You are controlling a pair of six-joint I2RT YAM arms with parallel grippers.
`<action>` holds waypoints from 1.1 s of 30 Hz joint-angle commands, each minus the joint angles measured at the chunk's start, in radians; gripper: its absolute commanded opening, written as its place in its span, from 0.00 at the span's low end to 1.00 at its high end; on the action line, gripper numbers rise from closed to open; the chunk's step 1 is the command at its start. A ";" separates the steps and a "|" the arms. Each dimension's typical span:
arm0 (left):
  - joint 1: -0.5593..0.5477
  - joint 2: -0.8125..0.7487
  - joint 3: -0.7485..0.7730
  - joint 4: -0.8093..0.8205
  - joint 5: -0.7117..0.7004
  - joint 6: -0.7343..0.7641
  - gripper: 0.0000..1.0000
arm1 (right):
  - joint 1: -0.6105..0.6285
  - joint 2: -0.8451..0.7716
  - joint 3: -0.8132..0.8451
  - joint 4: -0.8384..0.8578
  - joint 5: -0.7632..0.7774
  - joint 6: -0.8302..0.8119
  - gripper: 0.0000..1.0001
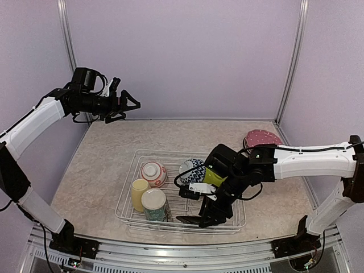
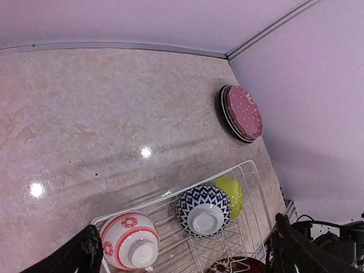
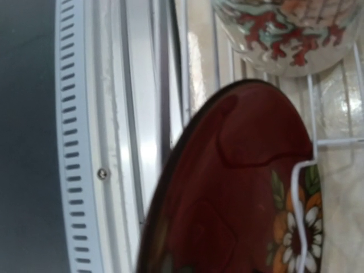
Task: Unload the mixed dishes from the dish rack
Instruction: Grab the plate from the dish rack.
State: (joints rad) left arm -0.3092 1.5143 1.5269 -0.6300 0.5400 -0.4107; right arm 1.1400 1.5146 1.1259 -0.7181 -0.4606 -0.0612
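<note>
The wire dish rack (image 1: pixel 136 154) sits at the table's near middle. It holds a red-patterned bowl (image 1: pixel 153 173), a black-and-white bowl (image 1: pixel 192 168) and a lime-green bowl (image 1: pixel 211 176), all upturned, plus a pale yellow mug (image 1: pixel 138 193) and a tall floral cup (image 1: pixel 155 205). My right gripper (image 1: pixel 206 219) is down in the rack's front right and is closing on a maroon floral plate (image 3: pixel 244 187) at its rim; its fingers are hidden in the right wrist view. My left gripper (image 1: pixel 129 105) is open and empty, high at the back left. The left wrist view shows the three bowls (image 2: pixel 203 209).
A stack of plates with a pink dotted one on top (image 1: pixel 260 138) lies on the table at the back right, also in the left wrist view (image 2: pixel 243 112). The metal frame rail (image 3: pixel 131 114) runs just beyond the rack's front edge. Purple walls close the back and sides.
</note>
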 commanded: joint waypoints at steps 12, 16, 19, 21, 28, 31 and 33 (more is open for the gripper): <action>-0.018 0.019 0.024 -0.027 -0.016 0.027 0.99 | 0.010 -0.004 -0.020 0.002 0.085 0.008 0.16; -0.024 0.024 0.025 -0.026 -0.015 0.029 0.99 | 0.009 -0.015 -0.004 -0.007 0.084 0.010 0.07; -0.027 0.027 0.027 -0.029 -0.016 0.029 0.99 | 0.010 -0.035 0.011 -0.015 0.089 0.011 0.00; -0.026 0.027 0.027 -0.030 -0.019 0.030 0.99 | 0.009 -0.051 0.016 -0.012 0.091 0.012 0.00; -0.025 0.005 0.019 -0.027 -0.074 0.035 0.99 | 0.010 -0.103 0.029 0.006 0.096 0.020 0.00; -0.023 -0.005 0.014 -0.022 -0.084 0.035 0.99 | 0.009 -0.130 0.034 0.022 0.081 0.024 0.00; -0.022 -0.008 0.015 -0.022 -0.084 0.035 0.99 | 0.009 -0.152 0.033 0.042 0.051 0.029 0.00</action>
State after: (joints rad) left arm -0.3290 1.5307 1.5269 -0.6399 0.4812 -0.3946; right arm 1.1481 1.4380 1.1316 -0.7109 -0.3862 -0.0582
